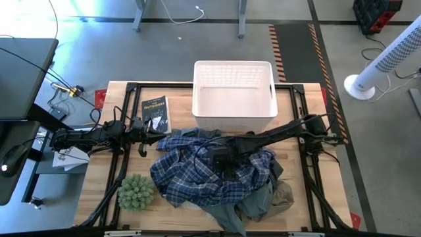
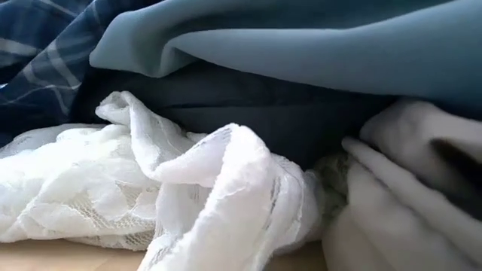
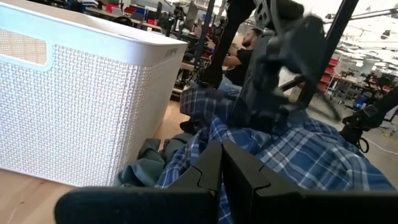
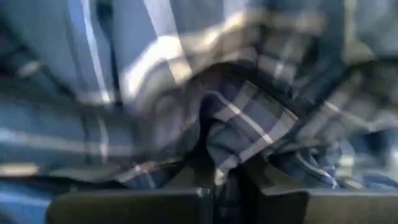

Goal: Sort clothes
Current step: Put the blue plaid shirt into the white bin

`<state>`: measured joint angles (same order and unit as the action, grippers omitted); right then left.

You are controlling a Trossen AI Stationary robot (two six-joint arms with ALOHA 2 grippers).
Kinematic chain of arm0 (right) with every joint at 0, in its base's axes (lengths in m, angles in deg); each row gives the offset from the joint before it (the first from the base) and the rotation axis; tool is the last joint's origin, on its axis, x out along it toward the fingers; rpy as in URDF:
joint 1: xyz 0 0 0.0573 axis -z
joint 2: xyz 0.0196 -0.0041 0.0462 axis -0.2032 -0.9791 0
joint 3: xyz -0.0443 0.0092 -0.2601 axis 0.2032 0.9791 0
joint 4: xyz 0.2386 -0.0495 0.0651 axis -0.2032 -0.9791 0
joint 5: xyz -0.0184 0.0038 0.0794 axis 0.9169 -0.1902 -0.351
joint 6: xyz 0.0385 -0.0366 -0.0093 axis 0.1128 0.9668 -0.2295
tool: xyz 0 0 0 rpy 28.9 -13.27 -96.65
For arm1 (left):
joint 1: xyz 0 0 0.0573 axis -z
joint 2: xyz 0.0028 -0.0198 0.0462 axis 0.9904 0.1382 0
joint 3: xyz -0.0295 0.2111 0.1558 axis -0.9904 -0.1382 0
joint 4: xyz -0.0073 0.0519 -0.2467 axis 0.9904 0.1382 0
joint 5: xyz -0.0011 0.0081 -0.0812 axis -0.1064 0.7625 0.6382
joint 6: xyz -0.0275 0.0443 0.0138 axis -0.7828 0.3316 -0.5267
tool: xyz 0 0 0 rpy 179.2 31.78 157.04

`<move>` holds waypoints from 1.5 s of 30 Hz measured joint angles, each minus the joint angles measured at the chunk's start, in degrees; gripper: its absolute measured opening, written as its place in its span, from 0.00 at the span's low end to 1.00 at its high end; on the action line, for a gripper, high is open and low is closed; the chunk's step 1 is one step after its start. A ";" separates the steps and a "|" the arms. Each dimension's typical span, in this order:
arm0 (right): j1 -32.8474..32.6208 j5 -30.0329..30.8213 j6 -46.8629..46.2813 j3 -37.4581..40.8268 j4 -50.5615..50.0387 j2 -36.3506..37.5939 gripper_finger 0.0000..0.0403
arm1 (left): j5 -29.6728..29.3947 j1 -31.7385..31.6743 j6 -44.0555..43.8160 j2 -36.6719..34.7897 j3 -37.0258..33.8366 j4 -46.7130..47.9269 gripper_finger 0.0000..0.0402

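Desk: dark desk (image 1: 23,79) stands at the far left, beside the table.
Left gripper: left gripper (image 1: 141,149) is held well above the table just left of the pile, fingers (image 3: 208,171) pressed together, holding nothing.
Plant: round green spiky plant (image 1: 136,191) sits at the near left, touching the pile's edge.
Book: dark book (image 1: 155,113) lies flat beside the basket's left side.
Basket: white basket (image 1: 233,99) stands at the table's far middle; the pile reaches its front wall.
Clothes: plaid shirt (image 1: 197,172) tops the heap at the table's centre; grey piece (image 2: 316,45), white lace garment (image 2: 151,188) and khaki trousers (image 1: 279,197) lie under and beside it.
Right gripper: right gripper (image 1: 222,158) is down in the plaid shirt, fingers pinched on a fold of it.
Obstruction: fabric fills the low view completely.
Surface: pale wooden table (image 1: 299,118) with a dark frame.
Room: grey floor, white tower fan (image 1: 385,62) at the right; a seated person (image 3: 245,53) behind.
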<state>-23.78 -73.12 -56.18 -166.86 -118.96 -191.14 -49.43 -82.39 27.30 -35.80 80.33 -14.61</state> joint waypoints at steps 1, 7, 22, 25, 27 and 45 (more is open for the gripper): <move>-0.04 1.37 -0.60 -0.68 -0.23 1.89 0.06 | -0.30 0.00 0.00 0.00 0.00 -0.02 0.02; -1.06 12.02 -1.69 -5.05 4.70 16.22 0.02 | -1.15 0.00 0.00 0.00 0.00 -1.18 0.02; -0.94 34.67 37.16 -6.72 58.62 41.63 0.01 | -1.24 0.00 0.04 0.00 0.00 -3.91 0.02; 2.34 34.65 38.17 -6.72 57.58 42.01 0.01 | -1.34 0.00 0.41 0.00 0.00 -3.91 0.02; 5.04 35.09 36.90 -6.72 52.67 41.75 0.01 | -1.36 0.00 0.67 0.00 0.00 -3.89 0.02; 36.24 17.28 8.53 -6.48 -5.14 30.32 0.01 | -1.29 0.00 1.07 0.00 0.00 -3.63 0.02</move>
<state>12.46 -55.84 -47.65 -173.34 -124.09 -160.82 -50.72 -82.39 28.37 -35.80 80.33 -18.23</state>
